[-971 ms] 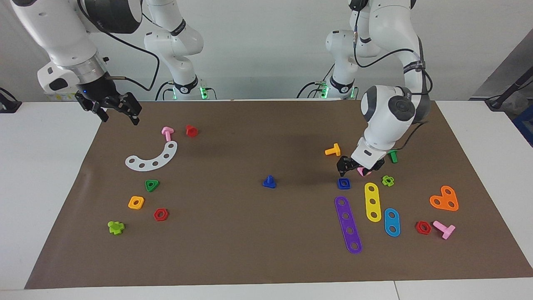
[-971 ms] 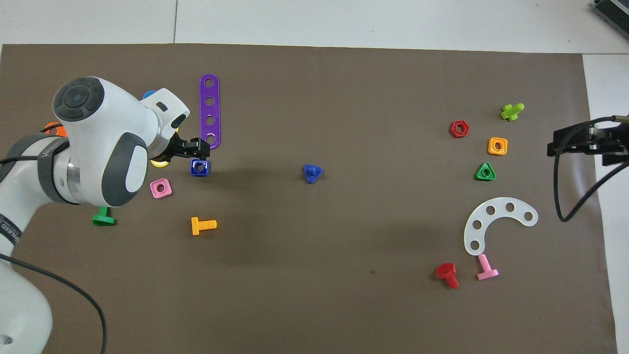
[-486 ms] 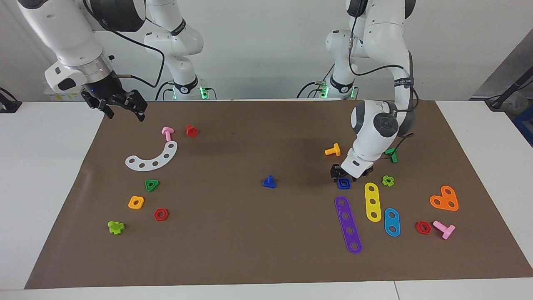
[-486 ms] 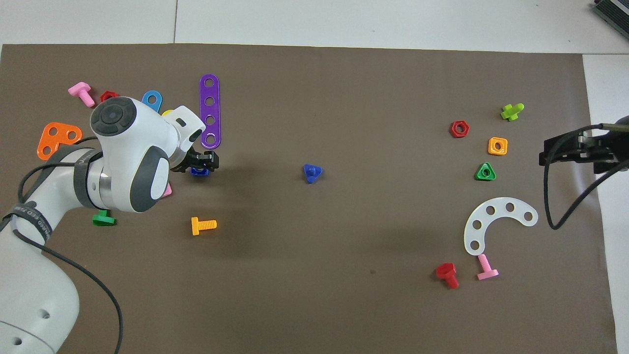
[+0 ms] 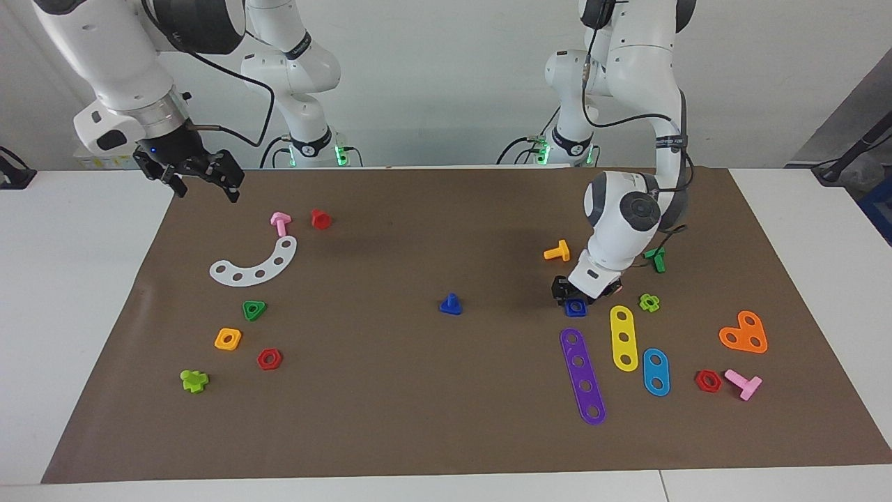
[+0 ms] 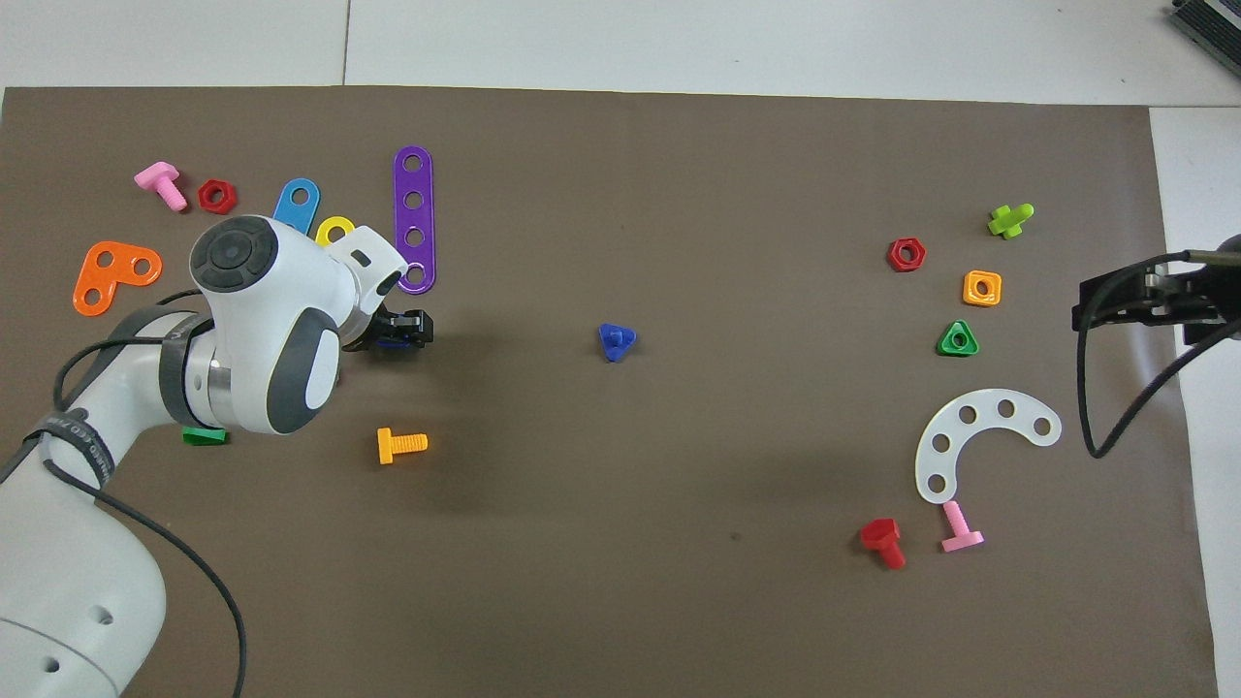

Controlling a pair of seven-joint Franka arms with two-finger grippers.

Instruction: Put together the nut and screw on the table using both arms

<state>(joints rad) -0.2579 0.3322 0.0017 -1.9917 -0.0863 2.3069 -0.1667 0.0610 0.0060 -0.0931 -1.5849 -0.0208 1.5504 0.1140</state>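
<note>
— Brown paper-like mat (image 5: 390, 390) covers the white table; where's the left gripper (image 5: 575, 298)?
— Down on the small dark blue square plastic nut (image 5: 575, 307), fingers either side; can't tell if clamped. Right gripper (image 5: 202, 183) hangs spread open. Blue triangular-headed screw (image 5: 451, 305) sits mid-mat.

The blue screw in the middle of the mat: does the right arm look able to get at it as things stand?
Probably yes. The screw stands alone on bare mat, shaft up, nothing beside or over it. The right gripper hangs over the mat's edge at its own end, and the left gripper is down at the nut, clear of that path.
</note>
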